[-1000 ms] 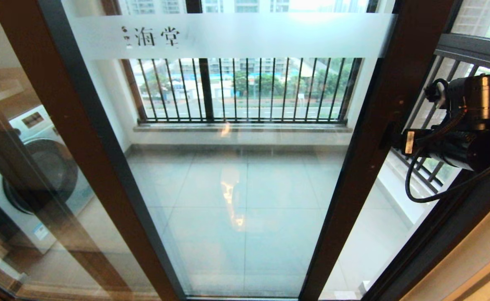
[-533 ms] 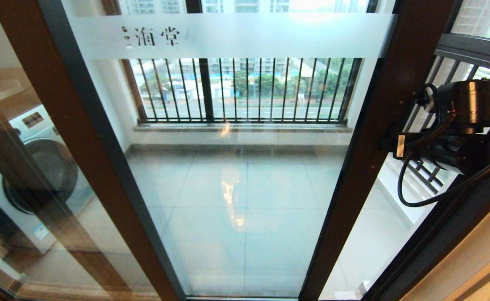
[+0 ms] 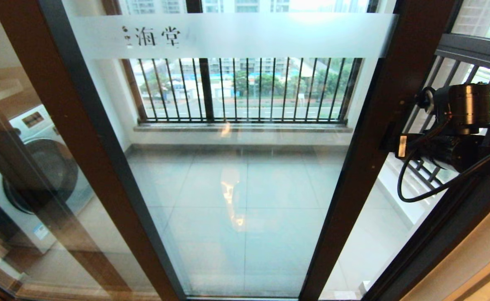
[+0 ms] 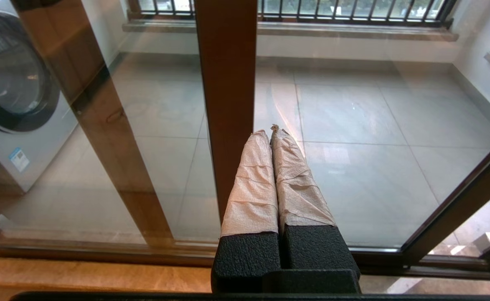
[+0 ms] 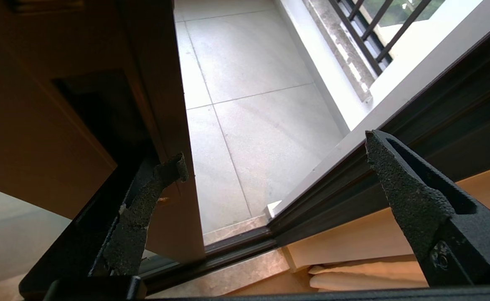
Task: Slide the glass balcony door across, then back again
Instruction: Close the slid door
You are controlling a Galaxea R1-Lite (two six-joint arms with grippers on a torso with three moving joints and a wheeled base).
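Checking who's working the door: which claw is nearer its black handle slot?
Right. The right claw is beside the handle slot; the left claw hangs low by another frame post.

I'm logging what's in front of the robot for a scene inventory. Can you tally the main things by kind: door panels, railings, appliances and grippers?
Sliding glass door panels: 2, the glass balcony door with the frosted band, and a plain pane
Black-barred railings: 2
Washing machines: 1
Grippers: 2, left gripper and right gripper
Total: 7
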